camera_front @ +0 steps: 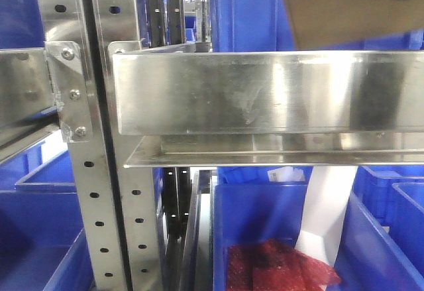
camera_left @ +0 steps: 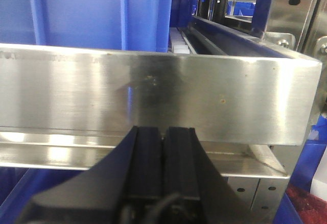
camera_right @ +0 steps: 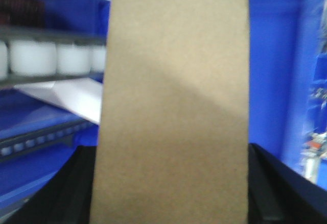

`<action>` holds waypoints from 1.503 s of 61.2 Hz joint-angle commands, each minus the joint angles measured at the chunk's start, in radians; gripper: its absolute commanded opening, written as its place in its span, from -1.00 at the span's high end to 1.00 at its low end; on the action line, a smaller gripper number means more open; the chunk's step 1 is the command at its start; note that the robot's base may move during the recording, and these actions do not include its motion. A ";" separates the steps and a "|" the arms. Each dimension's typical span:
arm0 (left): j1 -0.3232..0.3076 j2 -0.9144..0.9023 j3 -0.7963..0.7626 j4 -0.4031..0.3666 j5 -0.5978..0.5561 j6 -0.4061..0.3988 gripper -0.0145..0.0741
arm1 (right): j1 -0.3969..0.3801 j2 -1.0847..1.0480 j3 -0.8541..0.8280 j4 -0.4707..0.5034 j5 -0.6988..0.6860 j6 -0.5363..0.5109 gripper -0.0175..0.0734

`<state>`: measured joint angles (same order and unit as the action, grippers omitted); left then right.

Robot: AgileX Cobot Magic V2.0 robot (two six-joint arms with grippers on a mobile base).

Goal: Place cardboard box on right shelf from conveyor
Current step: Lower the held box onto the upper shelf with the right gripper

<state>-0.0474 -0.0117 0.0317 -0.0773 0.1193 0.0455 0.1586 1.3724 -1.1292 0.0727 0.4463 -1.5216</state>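
Gripping the cardboard box by its smooth, stiff side faces, the right hand is carrying it, seemingly light, above the right shelf lip's right end, while the left hand is sitting closed and empty.

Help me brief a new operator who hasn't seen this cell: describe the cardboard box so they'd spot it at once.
Start at the steel shelf with the tall shiny front lip, fixed to perforated uprights among blue bins. Look above its right end: the cardboard box is up there, held between the fingers of the right hand. It is the only plain tan, unmarked thing; everything around it is blue plastic or bright metal.
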 commanded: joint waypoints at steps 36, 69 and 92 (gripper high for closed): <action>-0.003 -0.015 0.010 -0.006 -0.088 0.000 0.94 | -0.014 0.059 -0.041 0.093 -0.153 0.064 -0.79; -0.003 -0.015 0.010 -0.006 -0.088 0.000 0.94 | -0.014 -0.067 -0.041 0.183 0.114 0.145 -0.78; -0.003 -0.015 0.010 -0.006 -0.088 0.000 0.94 | -0.014 -0.253 -0.007 0.256 0.130 0.586 -0.77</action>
<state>-0.0474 -0.0117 0.0317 -0.0773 0.1193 0.0455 0.1456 1.1989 -1.1272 0.3005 0.6726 -1.1174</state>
